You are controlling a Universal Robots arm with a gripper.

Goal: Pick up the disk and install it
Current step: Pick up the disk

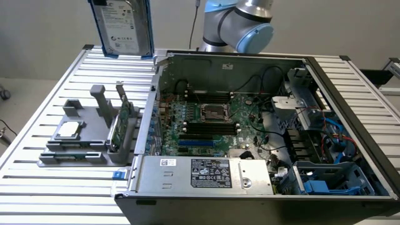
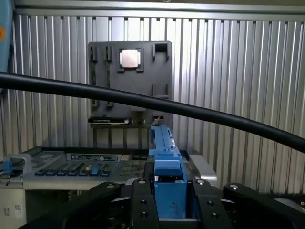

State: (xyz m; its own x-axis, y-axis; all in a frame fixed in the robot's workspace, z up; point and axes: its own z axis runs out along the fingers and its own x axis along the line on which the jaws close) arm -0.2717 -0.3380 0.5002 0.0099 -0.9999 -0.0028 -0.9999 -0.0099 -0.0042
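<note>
The disk (image 1: 122,28), a silver-grey drive with a white label in a blue carrier, hangs upright high above the slatted table's far corner at the exterior view's left, outside the open computer case (image 1: 164,103). In the wrist view I see the blue carrier's edge (image 2: 164,157) clamped between the black fingers (image 2: 142,202) of my gripper (image 2: 171,205), which is shut on the disk. The arm's elbow (image 1: 244,26) stands behind the case.
A grey parts holder (image 1: 87,140) on the table holds a small silver chip (image 1: 69,130) and an upright green card (image 1: 122,119). The case has a blue-trimmed drive bay (image 1: 328,183) at its near corner on the exterior view's right. A black cable (image 2: 143,100) crosses the wrist view.
</note>
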